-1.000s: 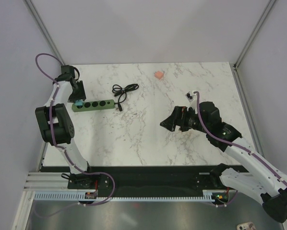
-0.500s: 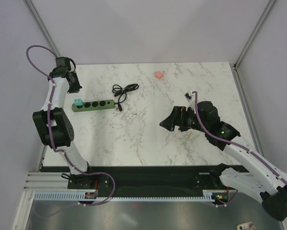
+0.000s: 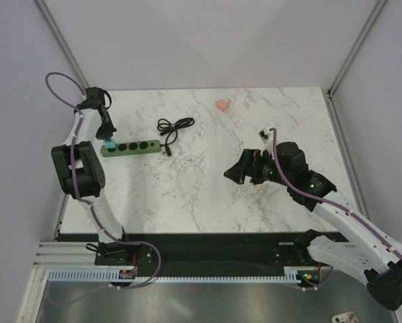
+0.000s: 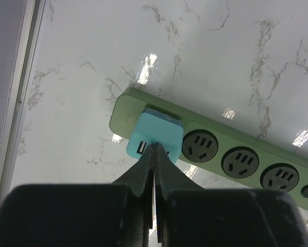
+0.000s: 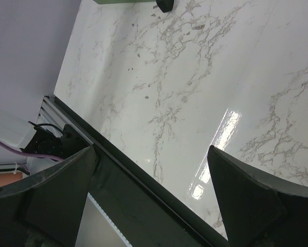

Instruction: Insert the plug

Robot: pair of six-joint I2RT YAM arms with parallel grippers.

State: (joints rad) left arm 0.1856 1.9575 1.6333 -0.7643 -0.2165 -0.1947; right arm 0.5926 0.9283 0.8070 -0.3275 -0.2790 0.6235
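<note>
The teal plug (image 4: 156,135) sits in the end socket of the green power strip (image 4: 236,154), at the strip's left end (image 3: 130,147) in the top view. My left gripper (image 4: 154,146) is shut with nothing between its fingers. Its joined tips rest on the plug's near top face (image 3: 109,144). Three more sockets of the strip lie uncovered to the right of the plug. My right gripper (image 3: 231,175) hangs wide open over the middle right of the table, far from the strip and holding nothing (image 5: 151,149).
A coiled black cable (image 3: 174,126) lies just beyond the strip's right end, its black end (image 5: 164,5) at the top of the right wrist view. A small orange object (image 3: 222,105) sits at the back. The table's left rail (image 4: 20,92) runs close to the strip.
My left gripper closed, drew back from the plug toward the far left corner, then came back with its shut tips on top of the plug. The right arm stayed still.
</note>
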